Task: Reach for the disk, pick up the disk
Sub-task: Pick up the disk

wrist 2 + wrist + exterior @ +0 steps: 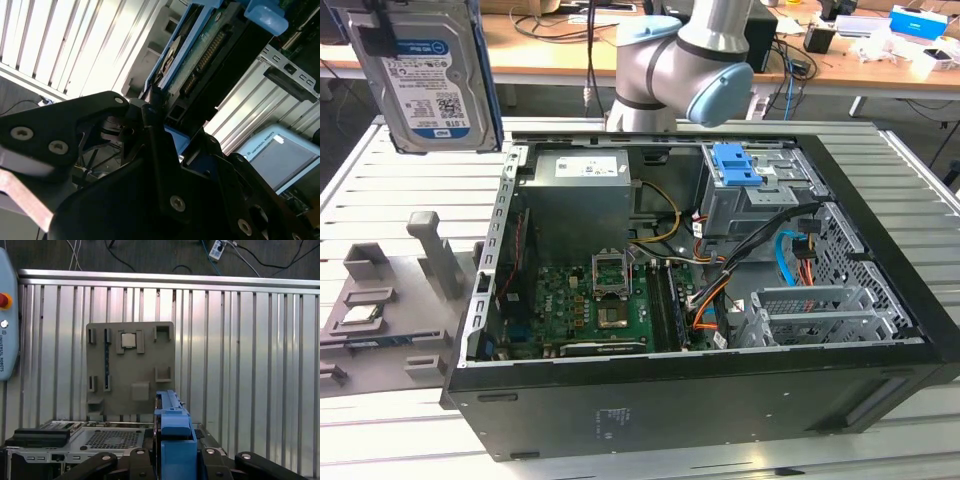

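Disk [425, 75] hung upright at the upper corner of the exterior view's left, held clear of the open computer case [700, 400] and above the slatted metal table [410, 180], its label facing the camera. I saw the gripper [173, 457] clamped on the disk in both wrist views, its black fingers [152, 130] pressed against the blue bracket [172, 422] along the edge. A grey fixture plate [130, 365] lay on the table just beside the case.
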